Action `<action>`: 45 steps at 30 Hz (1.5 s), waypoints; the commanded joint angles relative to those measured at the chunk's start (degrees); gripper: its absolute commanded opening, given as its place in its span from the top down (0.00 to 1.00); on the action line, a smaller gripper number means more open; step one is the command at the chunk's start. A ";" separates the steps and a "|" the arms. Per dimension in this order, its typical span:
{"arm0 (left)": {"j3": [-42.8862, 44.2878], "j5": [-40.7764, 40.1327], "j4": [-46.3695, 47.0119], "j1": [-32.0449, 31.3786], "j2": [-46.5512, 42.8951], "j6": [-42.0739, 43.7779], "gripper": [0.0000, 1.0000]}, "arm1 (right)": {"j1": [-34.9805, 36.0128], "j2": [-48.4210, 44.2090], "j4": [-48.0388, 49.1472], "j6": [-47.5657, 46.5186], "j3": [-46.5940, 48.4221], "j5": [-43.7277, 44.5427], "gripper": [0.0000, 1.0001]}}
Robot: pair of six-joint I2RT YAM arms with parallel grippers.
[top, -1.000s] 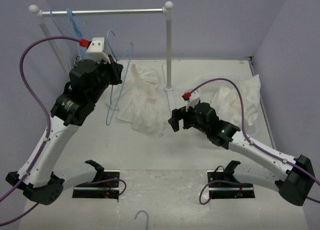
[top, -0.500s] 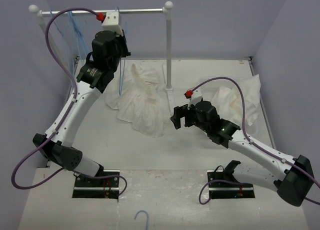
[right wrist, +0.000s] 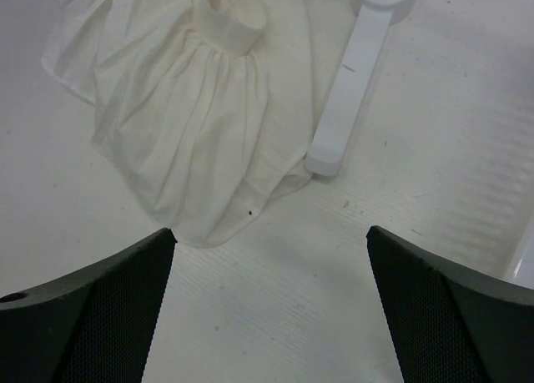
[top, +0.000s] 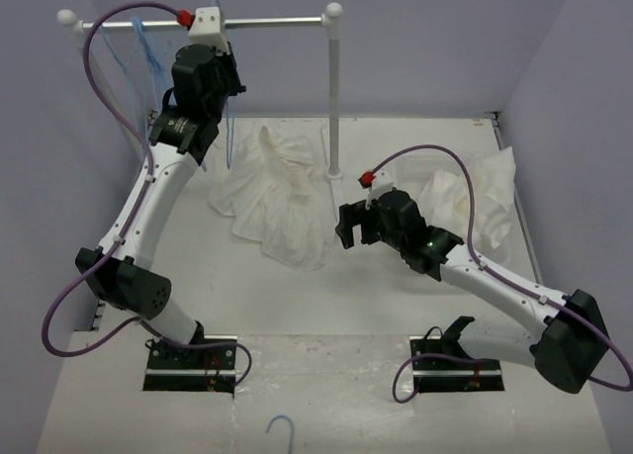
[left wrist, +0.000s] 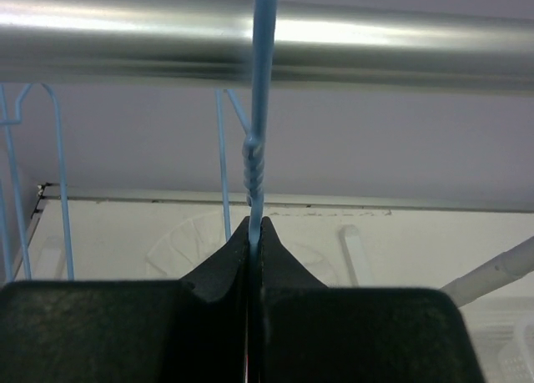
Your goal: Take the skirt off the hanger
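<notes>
The left end effector (left wrist: 254,233) is pinched shut on the twisted neck of the hanger (left wrist: 260,83) just below the rail (left wrist: 375,49); the hook runs out of the top of the wrist view and the black fingers hide the lower wire. The skirt (top: 277,202) lies crumpled on the counter (top: 326,375) toward the middle of its far edge, touching the post's foot (right wrist: 350,91), with no wire showing in its folds. The right end effector (right wrist: 269,231) hovers wide open just beside the skirt's hem, and another white cloth (top: 475,202) lies by the right edge, partly behind that arm.
</notes>
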 commanded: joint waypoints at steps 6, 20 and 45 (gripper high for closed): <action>-8.03 5.09 1.74 1.25 -3.17 0.55 1.00 | -0.23 1.13 4.94 -2.01 2.89 -3.44 0.01; -11.03 9.65 -5.99 1.16 -13.97 -3.31 0.00 | 0.65 7.09 10.21 -5.26 7.36 -12.05 0.01; -27.47 23.98 -11.79 0.99 -38.95 -5.69 0.00 | 3.37 55.00 22.01 -7.12 36.71 -0.47 0.02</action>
